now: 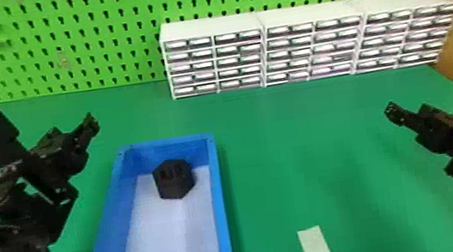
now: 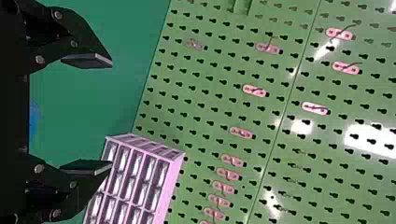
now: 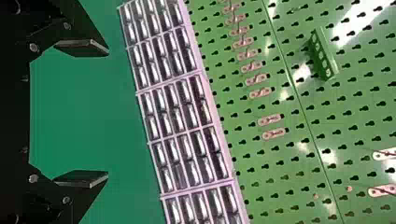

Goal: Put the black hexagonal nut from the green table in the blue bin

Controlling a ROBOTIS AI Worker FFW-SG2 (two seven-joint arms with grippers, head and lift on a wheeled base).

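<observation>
The black hexagonal nut (image 1: 174,179) lies inside the blue bin (image 1: 220,207), near its far end, on the pale floor of the bin. Left of the bin, my left gripper (image 1: 91,124) is held above the green table; in its wrist view the left gripper (image 2: 111,114) stands open with nothing between its fingers. Over at the right side of the table is my right gripper (image 1: 392,110), well apart from bin and nut. The right wrist view has the right gripper (image 3: 108,114) open too, its two fingers wide apart and nothing held.
White drawer cabinets (image 1: 216,64) line the back right of the green table (image 1: 307,145), in front of a green pegboard (image 1: 94,36). A pale strip (image 1: 316,248) lies on the table near the front, right of the bin.
</observation>
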